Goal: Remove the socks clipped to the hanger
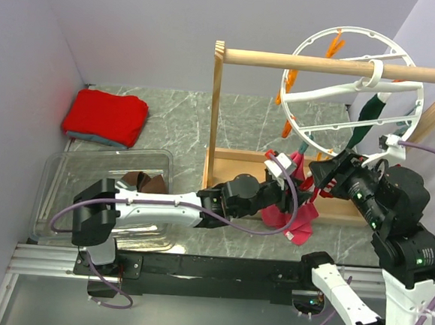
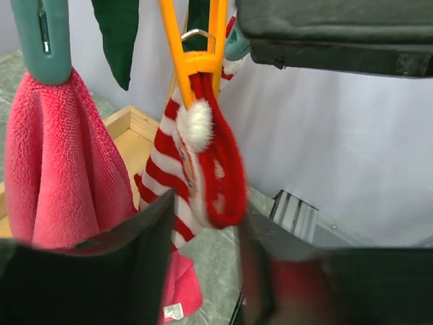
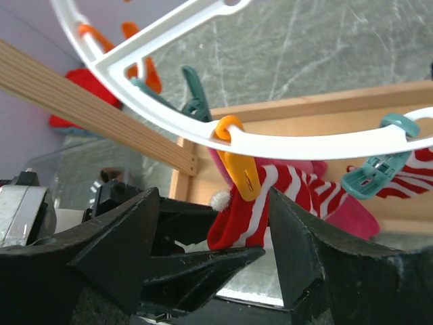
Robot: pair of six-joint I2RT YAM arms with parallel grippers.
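Tag (image 2: 173, 311) on pink cloth (image 2: 61, 169) is unreadable. Left hand (image 2: 206, 217) fingers flank striped sock (image 2: 203, 169) under orange clip (image 2: 193, 47); can't tell if pinching. Right hand (image 3: 213, 196) is spread below hanger (image 3: 304, 145) rim. Folded red cloth in upper left of top view.

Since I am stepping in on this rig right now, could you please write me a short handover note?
Left gripper: open, fingertips either side of the lower end of the striped sock, grip not confirmed.
Right gripper: open, framing the orange clip that holds that sock.
The hanger hangs on the wooden rail; a second striped sock and a dark green sock are clipped to it too.
Done: no sock visibly freed; a brown item in the clear bin is unclear.
To do: unclip every sock.
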